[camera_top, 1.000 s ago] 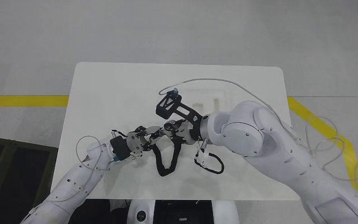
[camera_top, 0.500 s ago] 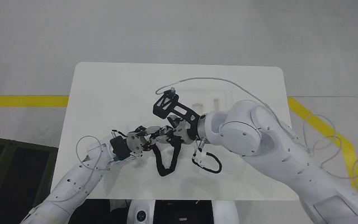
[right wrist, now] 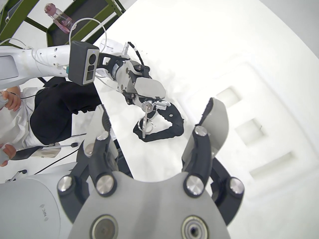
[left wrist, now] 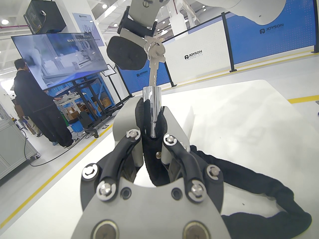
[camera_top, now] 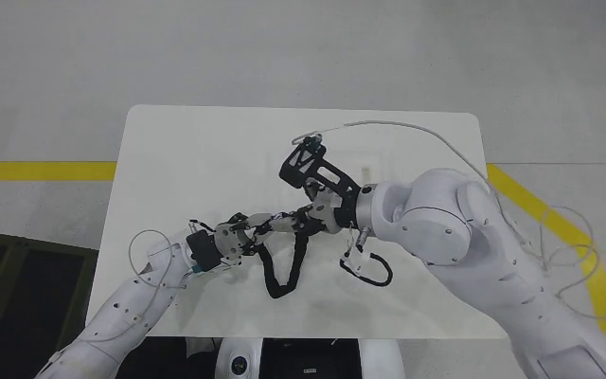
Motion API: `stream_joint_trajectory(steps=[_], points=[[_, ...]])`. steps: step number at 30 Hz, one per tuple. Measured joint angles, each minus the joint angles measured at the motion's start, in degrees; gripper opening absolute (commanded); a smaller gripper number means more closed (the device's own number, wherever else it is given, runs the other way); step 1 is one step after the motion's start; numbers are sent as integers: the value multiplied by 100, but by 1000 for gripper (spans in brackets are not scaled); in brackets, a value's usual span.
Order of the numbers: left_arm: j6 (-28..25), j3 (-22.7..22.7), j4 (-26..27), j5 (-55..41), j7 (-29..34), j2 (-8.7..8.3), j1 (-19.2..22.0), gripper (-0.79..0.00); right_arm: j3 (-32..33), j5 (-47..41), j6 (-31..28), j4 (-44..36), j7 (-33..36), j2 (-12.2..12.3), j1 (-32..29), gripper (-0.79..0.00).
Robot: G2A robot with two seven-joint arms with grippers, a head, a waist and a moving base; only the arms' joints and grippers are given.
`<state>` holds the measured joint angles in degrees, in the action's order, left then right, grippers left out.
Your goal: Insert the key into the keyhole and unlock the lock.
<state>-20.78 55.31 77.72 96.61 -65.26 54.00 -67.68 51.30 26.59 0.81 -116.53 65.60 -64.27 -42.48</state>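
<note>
Above table middle: left gripper clamps lock; cable limp. We judge key thin, slick: pinch flat head. Right gripper spread.

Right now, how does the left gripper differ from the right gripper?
The left gripper is shut on the lock; the right gripper is open and holds nothing. The left gripper clamps the lock from both sides; the right gripper touches neither lock nor key. Both face the key, which sits in the keyhole.
</note>
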Motion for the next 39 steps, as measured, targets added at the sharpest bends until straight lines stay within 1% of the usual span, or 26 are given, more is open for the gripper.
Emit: stream_joint_trajectory(steps=[2,3,4,13,19,26,32,39], points=[[-56,42,60,-72,143,-2,-55,-785,206,3,-189,-46,-70,52,-183,-628],[-94,63,77,-94,174,-5,-73,-785,288,2,-273,-64,-112,72,-261,-748],[-141,90,94,-119,207,-9,-96,-785,394,0,-391,-78,-168,98,-366,-785],[-595,235,192,-381,476,-21,-216,-785,914,369,-1405,-194,-412,258,-912,-785],[-840,230,248,-423,598,-7,-228,-785,815,900,-1893,-304,-622,280,-959,-785],[-993,230,230,-482,677,17,-222,-785,569,1303,-2210,-367,-764,257,-827,-785],[-1099,247,206,-565,682,37,-218,-785,449,1387,-2341,-366,-679,254,-780,-785],[-1145,247,200,-569,690,60,-227,-785,281,1402,-2353,-293,-683,223,-667,-785]])
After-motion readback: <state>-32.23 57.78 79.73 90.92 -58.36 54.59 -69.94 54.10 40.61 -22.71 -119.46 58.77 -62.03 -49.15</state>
